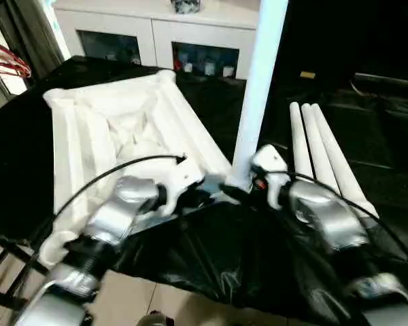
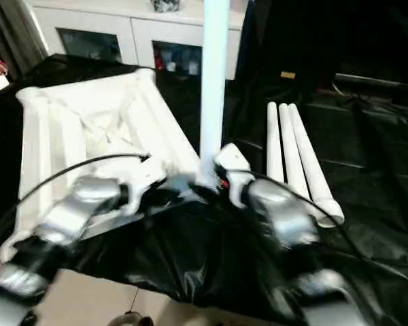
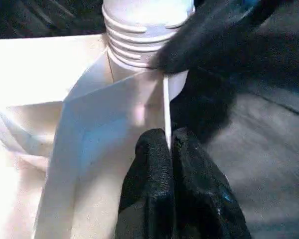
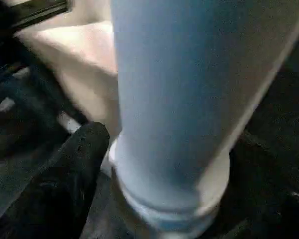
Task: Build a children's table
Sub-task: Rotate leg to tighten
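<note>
Left eye view: the tabletop (image 1: 115,136) lies ribbed side up toward the left edge of the black work table (image 1: 211,251), and one leg (image 1: 258,88) stands upright in its near right corner socket, while three spare legs (image 1: 323,153) lie side by side toward the table's right edge. The left gripper (image 3: 170,149) is pinched shut on the thin rim of the tabletop beside that socket. The right gripper (image 4: 139,164) sits at the base of the standing leg with its fingers spread wide; one finger (image 4: 79,159) lies just beside the flared end, and I cannot tell whether it bears on it. The leg's thread still shows above the socket, so it looks only partly seated; with so loose a hold it could lean and topple, or cross-thread if turned while tilted. No brand or writing can be read.
</note>
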Available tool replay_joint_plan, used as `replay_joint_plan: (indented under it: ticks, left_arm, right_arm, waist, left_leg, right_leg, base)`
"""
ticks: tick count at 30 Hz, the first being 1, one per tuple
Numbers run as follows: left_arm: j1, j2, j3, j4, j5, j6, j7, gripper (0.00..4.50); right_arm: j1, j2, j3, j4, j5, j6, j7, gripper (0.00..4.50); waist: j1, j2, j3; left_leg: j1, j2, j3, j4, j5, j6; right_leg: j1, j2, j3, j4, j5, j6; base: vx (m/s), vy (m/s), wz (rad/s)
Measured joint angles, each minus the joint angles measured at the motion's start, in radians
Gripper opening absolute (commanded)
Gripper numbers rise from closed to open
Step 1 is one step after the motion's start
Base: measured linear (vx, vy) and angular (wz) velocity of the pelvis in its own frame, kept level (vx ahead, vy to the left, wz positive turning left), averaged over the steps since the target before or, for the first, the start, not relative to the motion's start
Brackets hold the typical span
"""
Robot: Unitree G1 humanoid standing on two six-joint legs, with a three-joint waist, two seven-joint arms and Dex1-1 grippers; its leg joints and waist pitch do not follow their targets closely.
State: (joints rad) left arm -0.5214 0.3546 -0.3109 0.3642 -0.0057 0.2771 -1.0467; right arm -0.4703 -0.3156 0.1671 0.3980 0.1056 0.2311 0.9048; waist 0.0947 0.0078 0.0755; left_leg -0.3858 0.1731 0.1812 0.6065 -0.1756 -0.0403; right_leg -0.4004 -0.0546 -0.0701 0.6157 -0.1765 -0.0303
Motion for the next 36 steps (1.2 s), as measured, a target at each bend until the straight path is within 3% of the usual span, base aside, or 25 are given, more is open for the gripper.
replay_joint_plan:
  ticks: [3, 4, 9, 14, 22, 27, 31, 36]
  left_arm:
    - [0.004, 0.013, -0.002, -0.015, 0.0, -0.005, -0.038, 0.0]
    - [0.005, 0.015, -0.003, -0.017, -0.001, -0.006, -0.044, 0.0]
    - [0.012, 0.029, -0.013, -0.019, -0.002, -0.018, -0.07, 0.0]
    - [0.014, 0.031, -0.014, -0.022, -0.01, -0.018, -0.081, 0.0]
    - [0.02, 0.026, -0.014, -0.029, -0.009, -0.016, -0.064, 0.0]
    - [0.007, -0.031, 0.003, 0.0, 0.019, 0.027, 0.056, 0.0]
    - [-0.052, -0.147, 0.025, 0.066, 0.057, 0.114, 0.249, 0.0]
    - [-0.081, -0.234, 0.042, 0.096, 0.078, 0.173, 0.398, 0.0]
  right_arm:
    - [0.009, -0.008, 0.015, -0.024, 0.007, 0.007, 0.042, 3.85]
    - [0.009, -0.009, 0.017, -0.028, 0.007, 0.008, 0.045, 3.6]
    - [0.023, -0.02, 0.029, -0.046, 0.007, 0.009, 0.065, 3.35]
    - [0.031, -0.023, 0.032, -0.061, 0.007, 0.021, 0.065, 2.82]
    - [0.04, -0.007, 0.035, -0.072, 0.006, 0.03, 0.05, 2.73]
    - [0.028, 0.082, -0.013, -0.008, -0.025, 0.024, -0.136, 2.73]
    - [-0.07, 0.191, -0.083, 0.155, -0.051, 0.011, -0.394, 2.73]
    - [-0.146, 0.261, -0.135, 0.283, -0.063, -0.029, -0.579, 2.73]
  waist:
    - [-0.001, 0.0, 0.0]
    - [-0.002, 0.0, 0.0]
    - [-0.001, 0.0, 0.0]
    - [-0.002, 0.0, 0.0]
    - [-0.002, 0.0, 0.0]
    - [-0.013, -0.003, -0.002]
    - [-0.031, -0.003, -0.002]
    - [-0.037, -0.003, -0.002]
  left_leg:
    - [0.0, 0.0, 0.0, 0.0, 0.001, 0.001]
    - [0.0, 0.0, 0.0, 0.0, 0.001, 0.001]
    - [0.0, 0.0, 0.0, 0.0, 0.001, 0.001]
    - [0.0, 0.0, 0.0, 0.0, 0.001, 0.001]
    - [0.0, 0.0, 0.001, 0.0, 0.001, 0.001]
    - [0.002, 0.0, 0.001, 0.001, 0.001, 0.001]
    - [0.002, 0.0, 0.001, 0.001, 0.001, 0.001]
    - [0.002, 0.0, 0.001, 0.001, 0.001, 0.001]
  right_leg:
    - [0.0, 0.0, 0.0, 0.0, 0.0, 0.0]
    - [0.0, 0.0, 0.0, 0.0, 0.0, 0.0]
    - [0.001, 0.0, 0.0, 0.0, 0.0, 0.0]
    - [0.001, 0.0, 0.0, 0.0, 0.0, 0.0]
    - [0.001, -0.001, 0.0, 0.0, 0.0, 0.0]
    - [0.001, -0.001, 0.0, 0.001, 0.0, 0.001]
    - [0.001, -0.001, 0.0, 0.0, -0.001, 0.003]
    - [0.001, -0.001, 0.0, 0.0, 0.001, 0.002]
  base:
    - [0.0, 0.0, 0.0]
    - [0.0, 0.0, 0.0]
    - [0.0, 0.0, 0.0]
    - [0.0, 0.0, 0.0]
    - [0.0, 0.0, 0.0]
    - [0.0, 0.0, 0.0]
    - [0.0, 0.0, 0.0]
    - [0.0, 0.0, 0.0]
